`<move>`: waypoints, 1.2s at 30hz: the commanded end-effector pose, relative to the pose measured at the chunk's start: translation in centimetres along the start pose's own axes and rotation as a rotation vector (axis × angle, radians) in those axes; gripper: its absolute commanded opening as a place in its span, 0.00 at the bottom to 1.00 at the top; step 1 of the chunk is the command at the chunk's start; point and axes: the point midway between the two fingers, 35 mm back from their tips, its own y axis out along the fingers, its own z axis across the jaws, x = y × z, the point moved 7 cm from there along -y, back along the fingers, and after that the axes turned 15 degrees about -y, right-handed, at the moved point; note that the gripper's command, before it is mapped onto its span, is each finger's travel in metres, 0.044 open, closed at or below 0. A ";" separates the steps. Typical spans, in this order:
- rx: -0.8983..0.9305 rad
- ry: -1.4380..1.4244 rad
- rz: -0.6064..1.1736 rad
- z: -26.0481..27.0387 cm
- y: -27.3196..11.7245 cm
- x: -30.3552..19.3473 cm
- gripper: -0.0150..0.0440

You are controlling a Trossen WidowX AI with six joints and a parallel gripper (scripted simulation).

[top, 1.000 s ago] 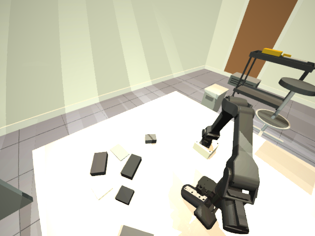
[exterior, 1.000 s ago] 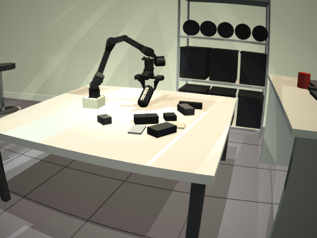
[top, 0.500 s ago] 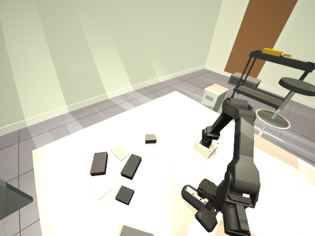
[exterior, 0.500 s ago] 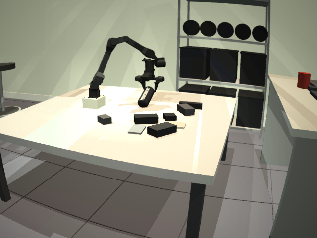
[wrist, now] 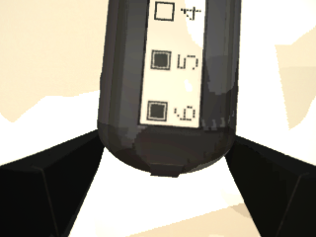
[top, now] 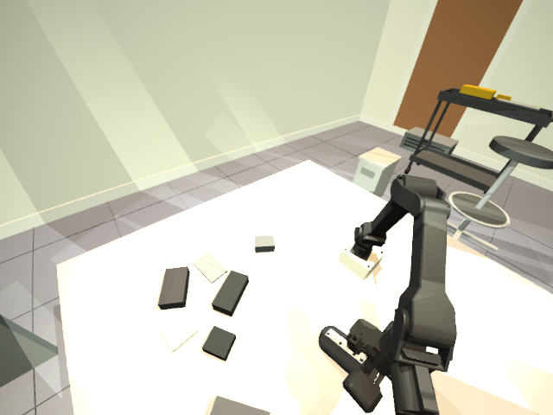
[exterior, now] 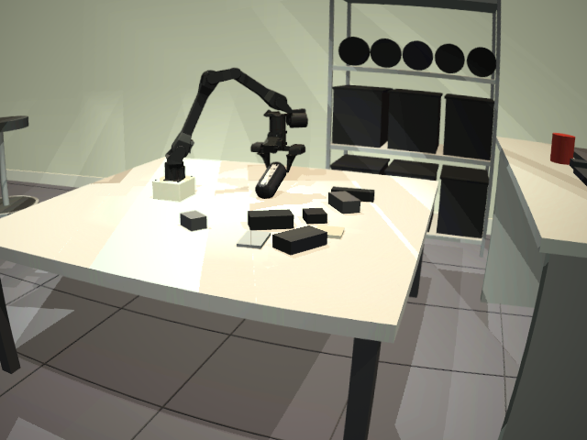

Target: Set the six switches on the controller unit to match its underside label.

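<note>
The dark grey controller unit (top: 333,349) (exterior: 264,190) (wrist: 123,74) is tilted, with its underside turned up toward the wrist camera. Its white label (exterior: 271,177) (wrist: 173,84) shows an empty square for 4 and filled squares for 5 and 6 in the wrist view. Squares 1 to 3 are outside that view and too small to read in the top and exterior views. The rocker switches are hidden. My gripper (exterior: 278,166) (wrist: 164,138) is shut on the unit across its width, near the end by square 6, fingers wide apart. I cannot tell whether its low end touches the bench.
Several dark blocks lie on the bench (exterior: 165,250), among them a long one (top: 230,292) (exterior: 270,219), a brown one (top: 174,287) (exterior: 299,239) and a square one (top: 219,342) (exterior: 315,215). A small grey block (top: 264,244) (exterior: 193,220) and a thin plate (top: 209,267) (exterior: 253,238) lie there too.
</note>
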 end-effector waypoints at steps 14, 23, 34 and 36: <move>-0.024 0.010 -0.016 0.0 2.0 -0.2 0.83; -0.024 0.010 -0.016 0.0 2.6 -0.5 0.83; -0.023 0.010 -0.016 0.1 3.5 -0.7 0.83; -0.023 0.010 -0.016 0.1 3.6 -0.8 0.83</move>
